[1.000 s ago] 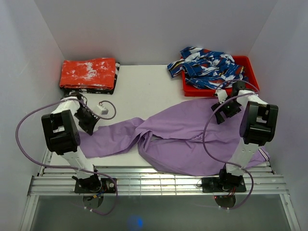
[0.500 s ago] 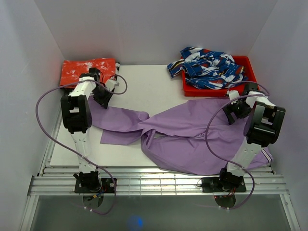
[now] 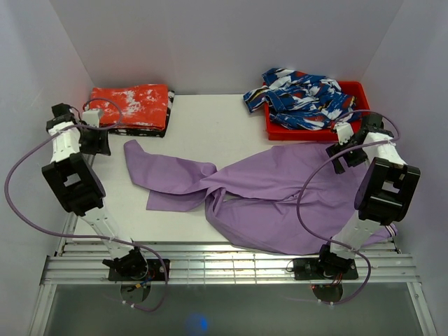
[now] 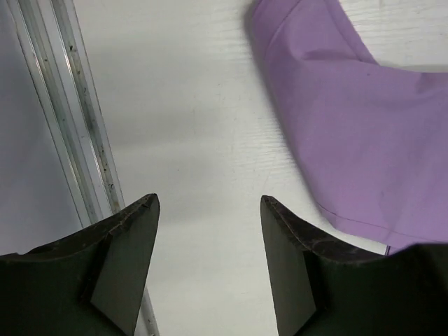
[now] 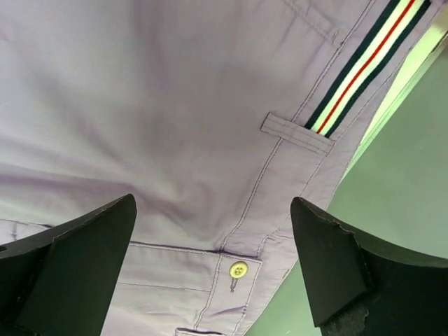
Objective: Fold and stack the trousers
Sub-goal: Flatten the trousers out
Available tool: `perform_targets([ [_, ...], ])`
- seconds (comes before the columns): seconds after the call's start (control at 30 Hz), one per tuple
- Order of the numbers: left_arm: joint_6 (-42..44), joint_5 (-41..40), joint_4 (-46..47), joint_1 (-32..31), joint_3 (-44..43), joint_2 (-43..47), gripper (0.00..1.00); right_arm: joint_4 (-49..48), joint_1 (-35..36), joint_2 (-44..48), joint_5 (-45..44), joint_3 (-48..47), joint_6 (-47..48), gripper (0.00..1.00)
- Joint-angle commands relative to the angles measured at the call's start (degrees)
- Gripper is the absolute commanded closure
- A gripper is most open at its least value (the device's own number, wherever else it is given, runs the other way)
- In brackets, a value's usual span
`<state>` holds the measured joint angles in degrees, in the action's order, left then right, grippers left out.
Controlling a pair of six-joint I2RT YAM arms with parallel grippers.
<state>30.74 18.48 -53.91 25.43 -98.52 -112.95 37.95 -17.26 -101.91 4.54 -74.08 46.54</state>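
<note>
The lilac trousers (image 3: pixel 280 192) lie spread over the white table, one leg reaching back-left to an end (image 3: pixel 136 150) near the red-orange cloth. In the left wrist view that leg end (image 4: pixel 350 105) lies at the upper right. My left gripper (image 3: pixel 98 143) (image 4: pixel 208 203) is open over bare table, left of the leg and apart from it. My right gripper (image 3: pixel 341 159) (image 5: pixel 213 203) stands wide open just above the waist part of the trousers (image 5: pixel 210 126). The striped waistband trim (image 5: pixel 364 63), a belt loop and a pale button (image 5: pixel 238 269) show below it. Nothing is between either pair of fingers.
A folded red-orange cloth (image 3: pixel 129 106) lies at the back left. A red tray (image 3: pixel 318 131) at the back right holds a blue-white-red patterned garment (image 3: pixel 301 98). A metal rail (image 4: pixel 70 105) runs along the table's left edge, close to my left gripper. White walls close in three sides.
My left gripper carried the trouser leg to the back left, let it go, opened, and moved left off the cloth. The right gripper drifted slightly back-right, staying open.
</note>
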Motion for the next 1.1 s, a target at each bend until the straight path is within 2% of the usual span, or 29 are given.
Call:
perform_targets([
  [0.0,-2.3,5.0,2.4,-0.5,1.9,-0.6,0.3,0.7,-0.1,1.4,3.8,0.1,-0.5,0.04],
  [0.23,-8.1,23.0,6.4,0.0,-1.3,-9.0,0.28,1.2,-0.1,-0.5,6.0,-1.8,-1.4,0.04],
  [0.37,-13.4,29.6,12.2,-0.1,1.8,-11.3,0.27,1.9,-0.1,-1.7,6.7,-3.2,-1.4,0.03],
  [0.4,-14.0,29.9,13.0,-0.2,2.5,-11.5,0.33,1.9,-0.1,-1.9,7.0,-3.3,-1.2,0.03],
  [0.5,-16.1,28.5,15.2,-0.6,4.8,-11.7,0.51,1.2,0.2,-2.6,7.4,-3.2,0.2,0.03],
  [0.53,-17.2,27.0,15.9,-0.6,5.2,-11.2,0.69,1.0,0.3,-3.6,7.1,-3.2,0.2,0.03],
  [0.63,-17.6,24.0,16.6,-0.6,5.9,-7.3,1.0,-0.9,0.5,-5.7,5.0,-2.6,0.7,0.02],
  [0.9,-18.4,-0.3,17.3,0.8,1.3,5.0,1.0,-6.9,0.4,-7.2,-0.6,0.6,-0.3,0.01],
  [1.07,-18.2,-4.5,17.3,0.8,-4.4,-0.7,1.0,-8.2,0.4,-8.0,-2.2,-0.9,-2.0,0.02],
])
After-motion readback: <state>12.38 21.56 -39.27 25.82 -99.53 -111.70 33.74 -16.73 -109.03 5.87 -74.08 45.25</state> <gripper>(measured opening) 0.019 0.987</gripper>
